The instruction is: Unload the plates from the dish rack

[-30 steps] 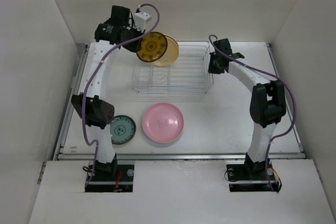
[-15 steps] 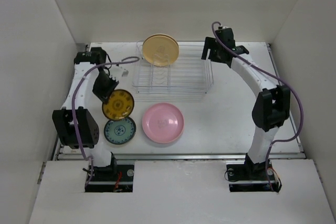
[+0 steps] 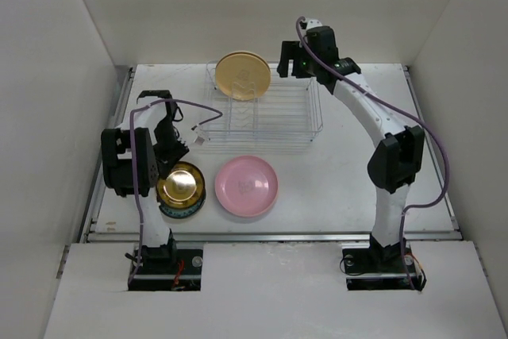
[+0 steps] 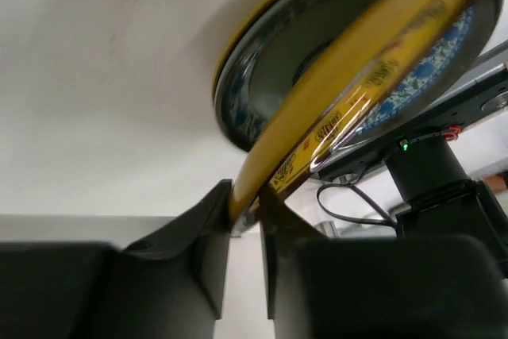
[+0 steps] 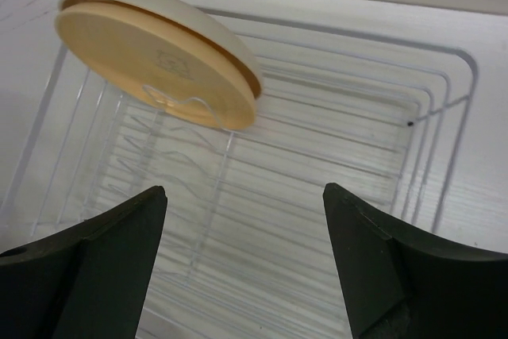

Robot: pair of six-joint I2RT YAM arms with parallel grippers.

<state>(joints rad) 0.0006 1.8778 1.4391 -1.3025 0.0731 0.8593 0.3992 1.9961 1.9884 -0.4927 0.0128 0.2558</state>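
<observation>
Left gripper: pinched shut on the rim of the yellow plate, held tilted over a blue plate. Right gripper: spread wide, empty, above the dish rack. Tan plate, cream plate: upright at its far-left corner. Likely stiff, light, slick; take by the upper rim.

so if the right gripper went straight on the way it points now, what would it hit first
Probably the bare floor of the silver wire dish rack, not the tan-yellow round plate off to the side; depth is unclear.
</observation>
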